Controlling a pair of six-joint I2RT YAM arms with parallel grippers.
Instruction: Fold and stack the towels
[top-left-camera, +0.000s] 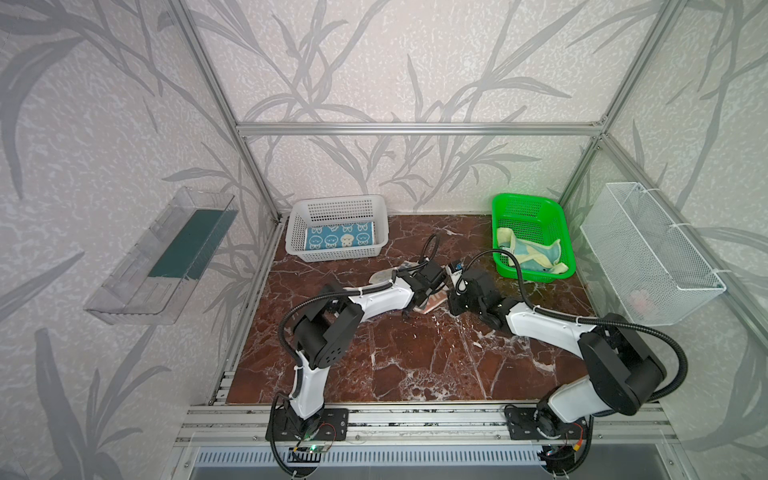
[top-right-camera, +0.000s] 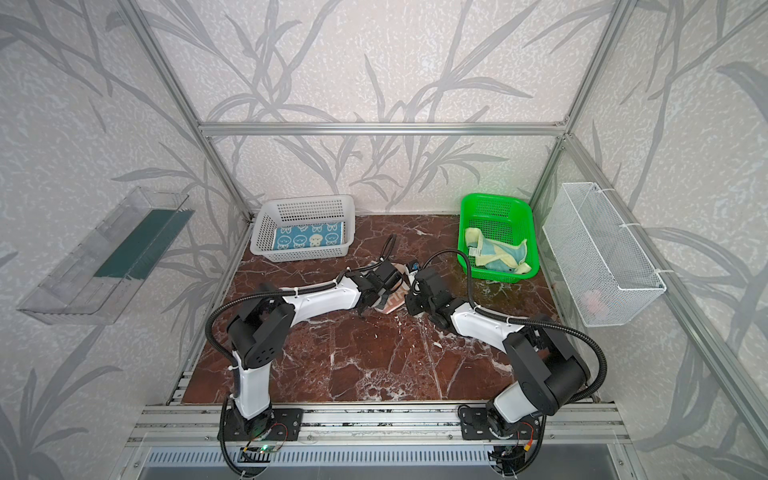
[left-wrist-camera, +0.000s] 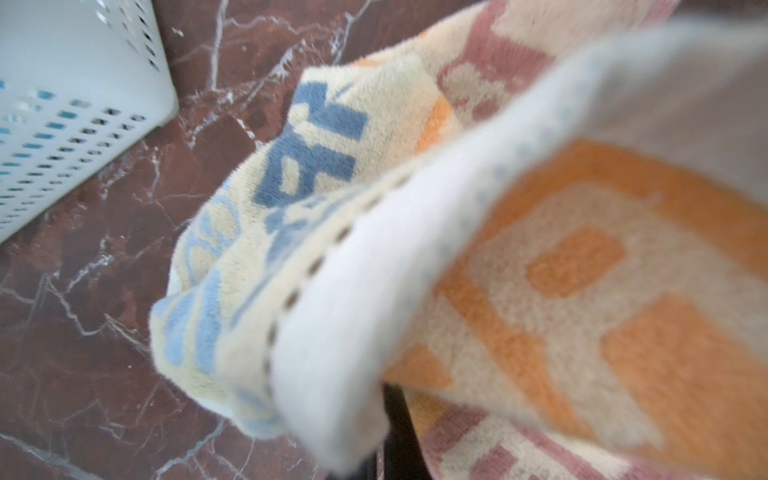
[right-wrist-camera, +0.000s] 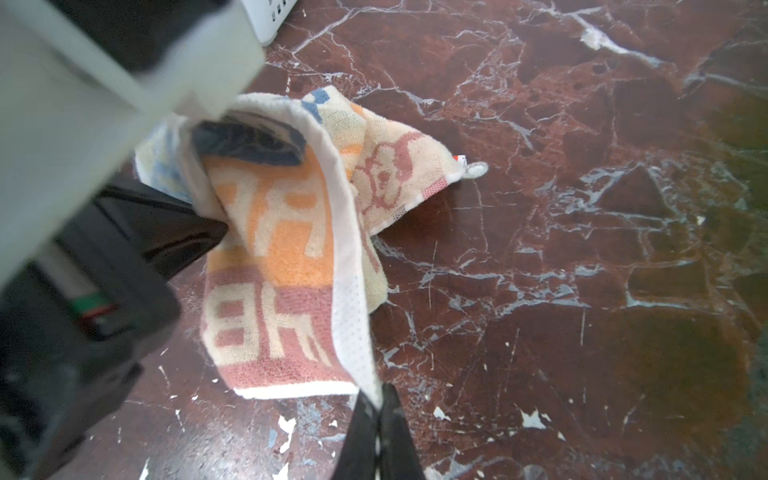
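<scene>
The striped towel (top-left-camera: 435, 302) (top-right-camera: 393, 302) with "RABBIT" lettering hangs crumpled mid-table between both arms. My left gripper (top-left-camera: 415, 305) (left-wrist-camera: 386, 436) is shut on a fold of it; cloth fills most of the left wrist view. My right gripper (top-left-camera: 454, 303) (right-wrist-camera: 380, 401) is shut on the towel's white hem (right-wrist-camera: 353, 316), and the striped towel (right-wrist-camera: 286, 266) drapes from there to the left gripper's black fingers (right-wrist-camera: 199, 237). The blue towel with rabbit faces (top-left-camera: 340, 237) (top-right-camera: 308, 238) lies flat in the white basket. The teal and pale yellow towel (top-left-camera: 534, 254) (top-right-camera: 498, 254) lies bunched in the green basket.
The white basket (top-left-camera: 336, 201) (left-wrist-camera: 62, 104) stands at the back left, the green basket (top-left-camera: 528, 199) at the back right. A wire basket (top-left-camera: 648, 249) hangs on the right wall and a clear shelf (top-left-camera: 162, 257) on the left wall. The table is red-brown marble (top-left-camera: 415, 365).
</scene>
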